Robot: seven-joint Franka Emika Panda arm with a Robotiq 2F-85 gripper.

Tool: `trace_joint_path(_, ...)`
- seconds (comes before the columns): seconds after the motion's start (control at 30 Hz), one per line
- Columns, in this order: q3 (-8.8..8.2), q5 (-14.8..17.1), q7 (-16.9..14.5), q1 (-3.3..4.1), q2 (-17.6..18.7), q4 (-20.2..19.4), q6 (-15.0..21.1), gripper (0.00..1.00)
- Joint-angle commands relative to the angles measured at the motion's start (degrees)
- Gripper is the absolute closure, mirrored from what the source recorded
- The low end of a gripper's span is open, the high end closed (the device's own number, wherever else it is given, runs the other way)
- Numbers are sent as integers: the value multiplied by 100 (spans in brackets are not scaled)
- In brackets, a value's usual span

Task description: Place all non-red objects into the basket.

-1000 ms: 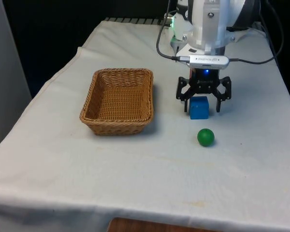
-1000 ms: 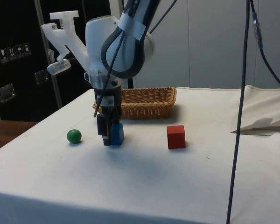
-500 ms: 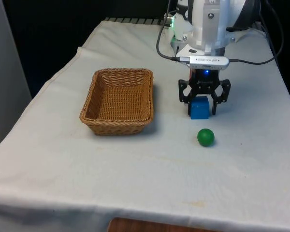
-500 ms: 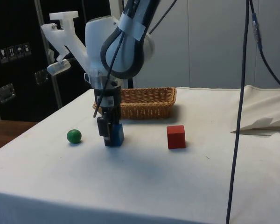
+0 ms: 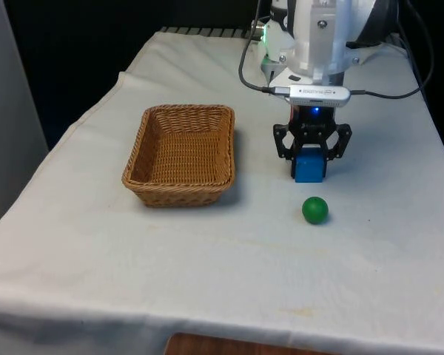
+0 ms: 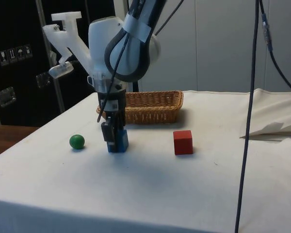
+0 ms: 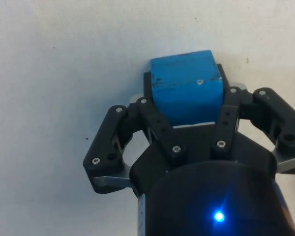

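- Down at the table (image 5: 207,251), the gripper (image 5: 309,164) has its fingers closed against the two sides of the blue block (image 5: 308,166), which is pinched between them.
- From the wrist, the block (image 7: 186,86) sits tight between the fingers (image 7: 146,105), with the white cloth behind it.
- Seen from the side, the block (image 6: 120,140) is at the cloth's surface or barely above it; I cannot tell which.
- Just in front of the block lies a green ball (image 5: 315,210), apart from it.
- Off to the front view's left stands a wicker basket (image 5: 181,154), near the gripper but not touching it.
- To the right of the gripper in the side view, a red block (image 6: 183,142) rests on the cloth, well apart from the blue one.
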Motion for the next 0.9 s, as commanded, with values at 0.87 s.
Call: trace_joint_path(0.87, -218, -92, 120, 69, -315, -74, -11, 99)
